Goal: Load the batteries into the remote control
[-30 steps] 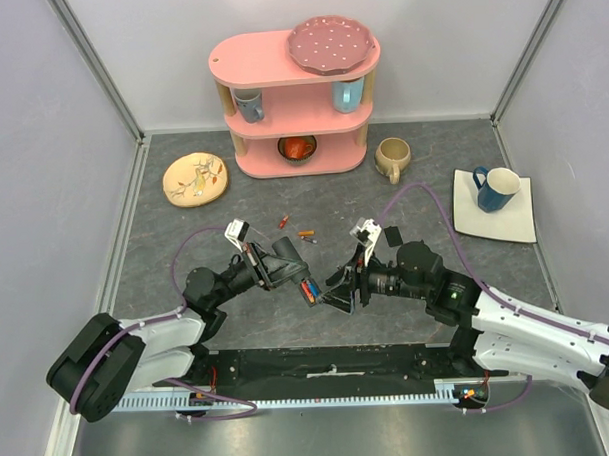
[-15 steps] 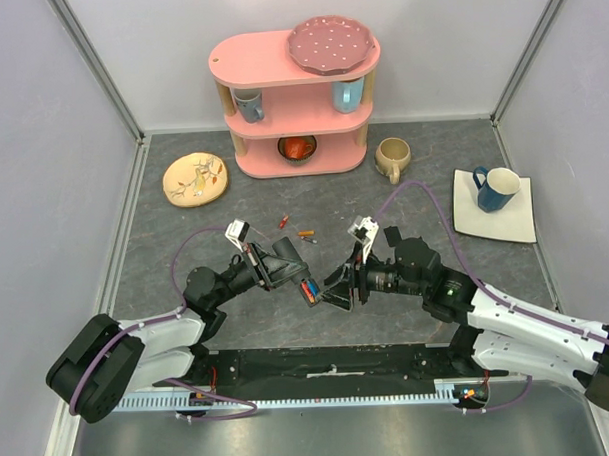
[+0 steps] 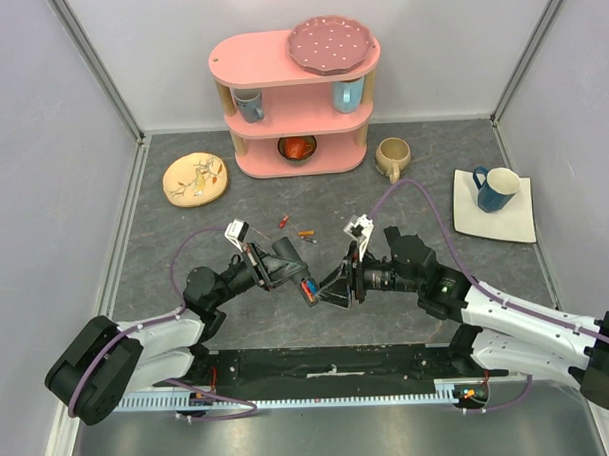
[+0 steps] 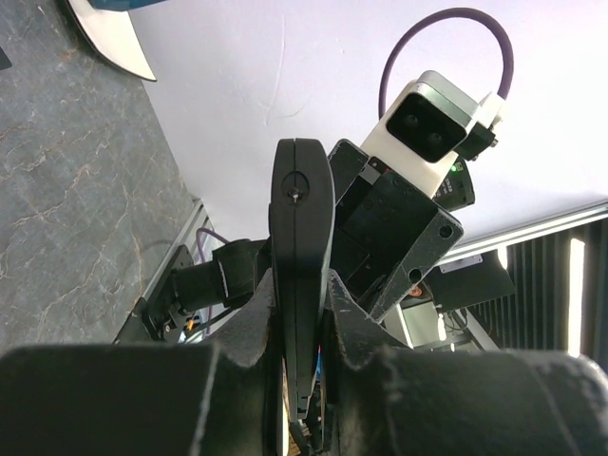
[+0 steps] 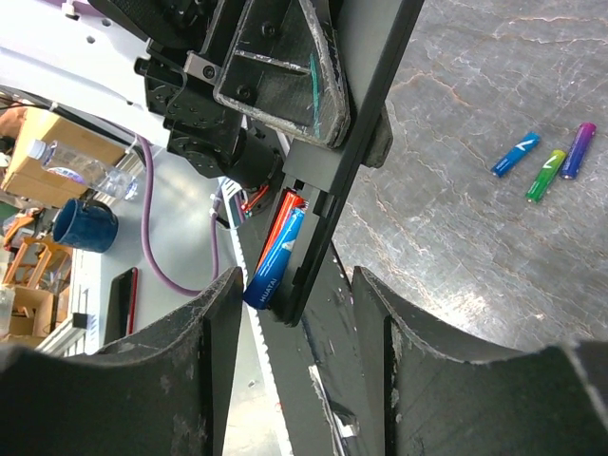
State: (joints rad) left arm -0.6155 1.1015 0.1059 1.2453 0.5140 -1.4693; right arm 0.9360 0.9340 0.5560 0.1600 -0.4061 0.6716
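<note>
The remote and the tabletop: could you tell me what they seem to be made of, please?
The remote looks like black plastic, matte with faint sheen and moulded edges. The tabletop: grey, veined like stone, possibly only a printed surface.

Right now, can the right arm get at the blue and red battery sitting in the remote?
Probably yes. The left gripper holds the remote control with the battery facing the right gripper, whose open fingers flank it with nothing between.
</note>
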